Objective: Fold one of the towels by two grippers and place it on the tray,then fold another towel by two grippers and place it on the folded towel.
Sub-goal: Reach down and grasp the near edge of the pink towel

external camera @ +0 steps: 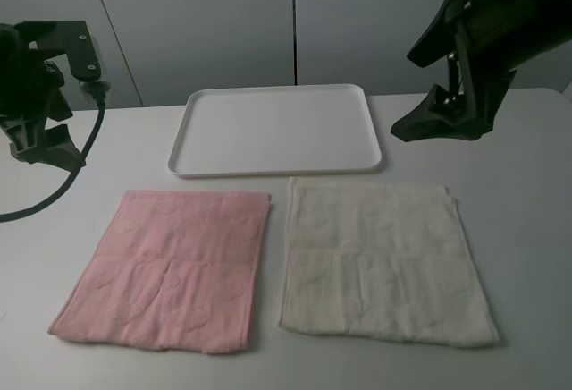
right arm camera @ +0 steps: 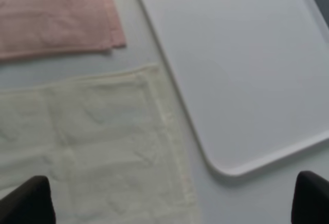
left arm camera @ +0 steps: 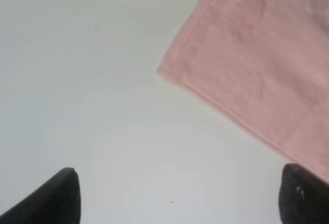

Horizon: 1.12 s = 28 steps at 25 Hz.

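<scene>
My left gripper (left arm camera: pixel 177 196) and right gripper (right arm camera: pixel 172 198) both stood wide apart, empty; the pink towel (external camera: pixel 165 269) lay nearer the left one, its far-left corner closest.

Soft, even light falling from above, filling all three views; pale grey worktop (external camera: pixel 527 229) reading bright. Flat white rectangular plastic tray (external camera: pixel 268 173) casting thin dark shadow along near rim. Pale pink terry towel (external camera: pixel 170 265) and cream off-white terry towel (external camera: pixel 384 265) dropping faint shadows at near edges. Exterior high view rendering sharp. Left wrist view looking washed out and soft; black fingertips (left arm camera: pixel 54 201) blurring at frame corners. Right wrist view blurring too, cream weave smearing.
</scene>
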Motion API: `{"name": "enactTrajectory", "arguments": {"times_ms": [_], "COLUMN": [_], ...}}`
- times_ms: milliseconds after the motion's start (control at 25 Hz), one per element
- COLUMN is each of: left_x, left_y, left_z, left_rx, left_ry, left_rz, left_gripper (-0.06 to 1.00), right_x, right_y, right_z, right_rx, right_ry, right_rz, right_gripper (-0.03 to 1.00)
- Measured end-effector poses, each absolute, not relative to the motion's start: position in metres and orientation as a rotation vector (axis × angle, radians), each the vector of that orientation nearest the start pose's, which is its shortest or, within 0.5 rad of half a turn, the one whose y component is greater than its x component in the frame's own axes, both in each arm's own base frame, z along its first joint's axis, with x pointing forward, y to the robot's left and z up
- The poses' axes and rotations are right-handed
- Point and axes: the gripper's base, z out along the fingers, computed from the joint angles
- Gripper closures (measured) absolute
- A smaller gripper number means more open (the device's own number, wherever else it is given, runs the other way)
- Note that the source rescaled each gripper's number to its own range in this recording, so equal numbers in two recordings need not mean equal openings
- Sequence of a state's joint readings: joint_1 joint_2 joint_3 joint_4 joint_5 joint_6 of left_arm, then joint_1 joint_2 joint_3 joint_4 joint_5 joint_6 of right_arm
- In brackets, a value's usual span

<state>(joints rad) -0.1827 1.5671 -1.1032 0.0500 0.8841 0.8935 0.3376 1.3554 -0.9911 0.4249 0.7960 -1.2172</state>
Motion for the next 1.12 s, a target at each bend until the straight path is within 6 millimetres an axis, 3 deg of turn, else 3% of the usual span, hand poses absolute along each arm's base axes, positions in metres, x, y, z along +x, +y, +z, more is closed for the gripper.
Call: {"name": "enactTrajectory", "arguments": {"times_ms": [160, 320, 560, 720, 960, 1120], "left_x": [0.305, 0.295, 0.254, 0.23, 0.202, 0.196], "left_y": [-0.062, -0.07, -0.062, -0.055, -0.045, -0.042], "left_z": [0.232, 0.215, 0.162, 0.138, 0.119, 0.115], "left_rx": [1.617, 1.768, 2.038, 2.158, 2.315, 2.371], "left_ry": [2.417, 2.356, 2.315, 2.292, 2.277, 2.255], "left_rz": [0.195, 0.183, 0.114, 0.07, 0.049, 0.038], "left_gripper": [-0.05, -0.05, -0.05, -0.05, -0.05, -0.05], "right_x": [0.246, 0.246, 0.224, 0.214, 0.195, 0.187], "right_y": [0.136, 0.157, 0.199, 0.22, 0.247, 0.26], "right_z": [0.262, 0.238, 0.214, 0.197, 0.168, 0.157], "right_rx": [-1.764, -1.893, -2.108, -2.174, -2.326, -2.342], "right_ry": [1.967, 1.966, 1.871, 1.86, 1.794, 1.777], "right_rz": [0.142, 0.178, 0.226, 0.253, 0.256, 0.251], "right_gripper": [-0.03, -0.03, -0.03, -0.03, -0.03, -0.03]}}
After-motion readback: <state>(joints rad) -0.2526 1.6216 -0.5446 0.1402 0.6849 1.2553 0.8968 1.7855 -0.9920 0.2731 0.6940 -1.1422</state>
